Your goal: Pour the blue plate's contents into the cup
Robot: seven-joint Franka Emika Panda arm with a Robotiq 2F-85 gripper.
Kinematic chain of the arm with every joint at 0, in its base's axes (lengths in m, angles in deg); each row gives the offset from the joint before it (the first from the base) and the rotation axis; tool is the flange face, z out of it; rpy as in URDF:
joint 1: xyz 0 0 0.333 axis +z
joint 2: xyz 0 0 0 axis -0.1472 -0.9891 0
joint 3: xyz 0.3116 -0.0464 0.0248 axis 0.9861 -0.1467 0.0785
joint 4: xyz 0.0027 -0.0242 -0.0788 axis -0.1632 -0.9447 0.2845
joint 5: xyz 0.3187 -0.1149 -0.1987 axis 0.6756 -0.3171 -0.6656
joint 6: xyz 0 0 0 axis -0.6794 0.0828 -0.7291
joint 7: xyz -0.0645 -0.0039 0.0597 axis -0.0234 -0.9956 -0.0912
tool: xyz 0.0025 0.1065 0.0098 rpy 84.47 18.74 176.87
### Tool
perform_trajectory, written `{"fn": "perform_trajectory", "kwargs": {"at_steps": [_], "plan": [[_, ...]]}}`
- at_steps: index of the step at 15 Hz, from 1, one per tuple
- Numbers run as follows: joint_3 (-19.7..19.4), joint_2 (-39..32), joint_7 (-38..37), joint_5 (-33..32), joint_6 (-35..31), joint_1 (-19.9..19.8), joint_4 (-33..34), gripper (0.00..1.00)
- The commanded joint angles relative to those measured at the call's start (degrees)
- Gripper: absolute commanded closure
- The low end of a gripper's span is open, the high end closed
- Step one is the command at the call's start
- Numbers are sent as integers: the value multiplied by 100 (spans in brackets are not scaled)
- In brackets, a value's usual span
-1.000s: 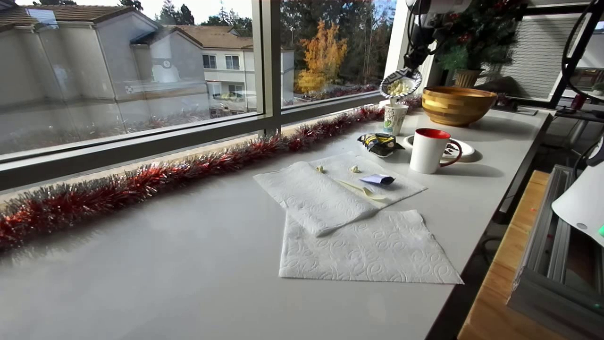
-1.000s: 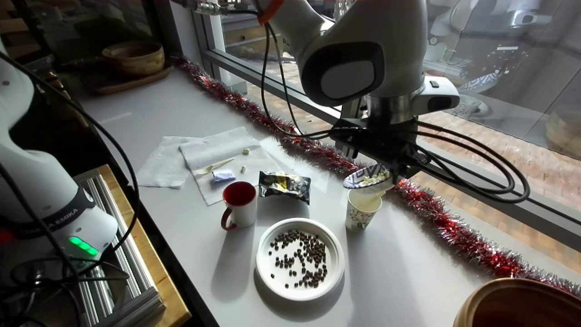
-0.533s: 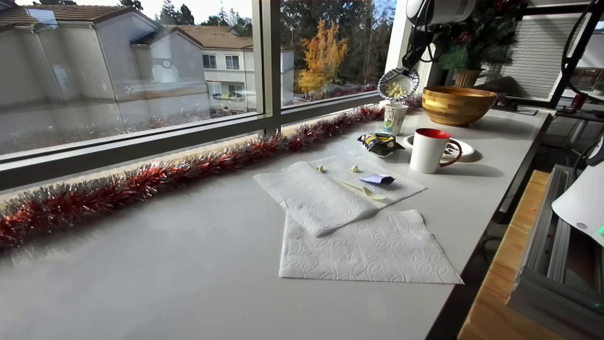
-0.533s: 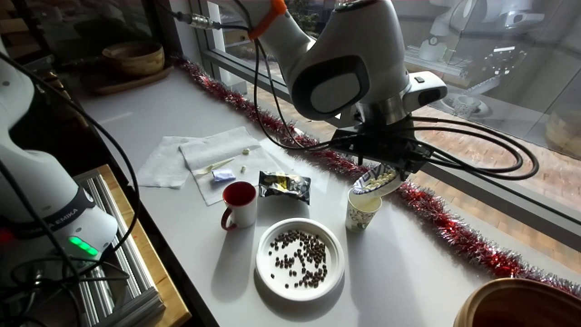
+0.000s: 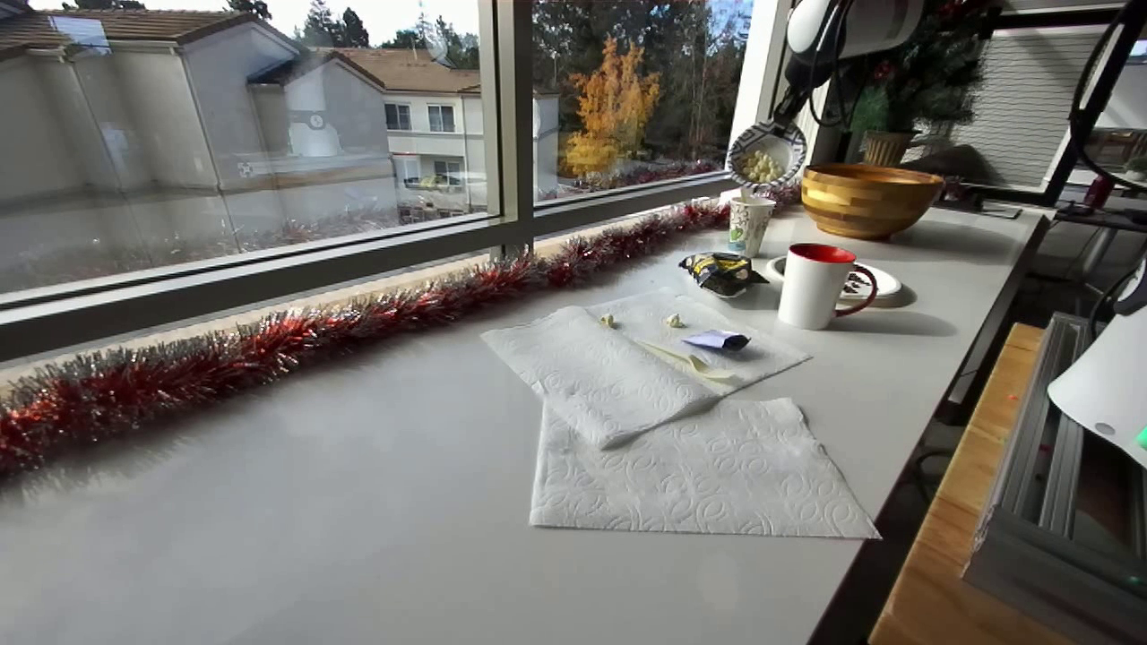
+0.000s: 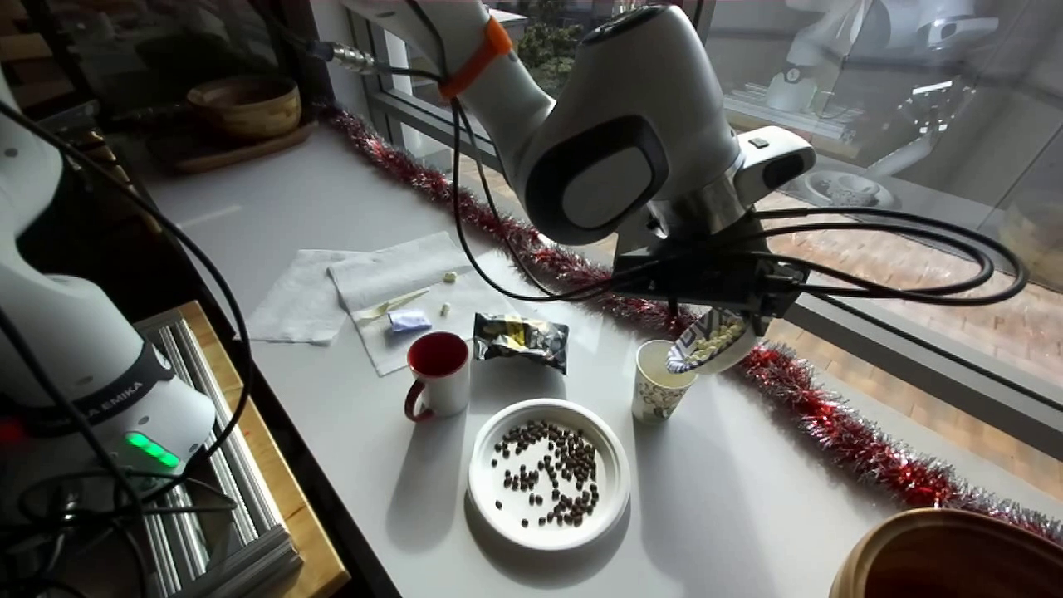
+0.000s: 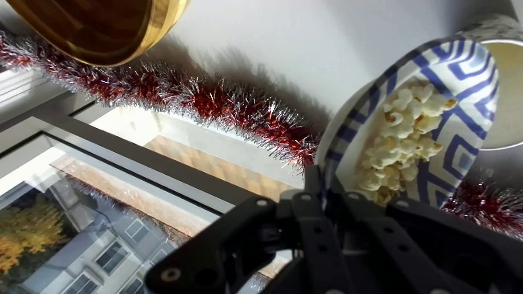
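Observation:
My gripper (image 7: 322, 175) is shut on the rim of the blue plate (image 7: 453, 130), a shallow dish with a blue-and-white pattern. In both exterior views the plate (image 5: 790, 148) (image 6: 691, 340) is held tilted in the air, with popcorn (image 7: 402, 134) resting in it. A patterned paper cup (image 5: 749, 226) (image 6: 662, 394) stands upright on the table below it. The plate's low edge overlaps the right part of the cup's rim in an exterior view; I cannot tell the gap. The white mug (image 5: 811, 291) (image 6: 450, 386), red inside, stands upright apart from the gripper.
A white plate (image 6: 480, 473) of dark beans and a black snack bag (image 6: 521, 342) lie near the mug. The golden-brown bowl (image 5: 869, 202) stands near the paper cup. Red tinsel (image 7: 229, 98) runs along the window. Paper towels (image 5: 699, 475) lie farther along the table.
The gripper and blue plate have moved right in an exterior view, showing more of the paper cup's mouth. The plate has tilted more steeply. The popcorn stays in the plate.

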Motion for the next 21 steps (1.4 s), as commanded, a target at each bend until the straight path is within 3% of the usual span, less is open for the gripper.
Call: {"fn": "perform_trajectory", "kwargs": {"at_steps": [1, 4, 12, 21], "plan": [[-301, 121, -293, -478, -427, 148, -259, 96], [-634, 129, -539, -719, -718, 349, -383, 96], [-1992, 138, -708, -423, -1122, 1701, -882, 96], [-2727, -92, -1300, -313, -1438, 2749, -1066, 96]]}}
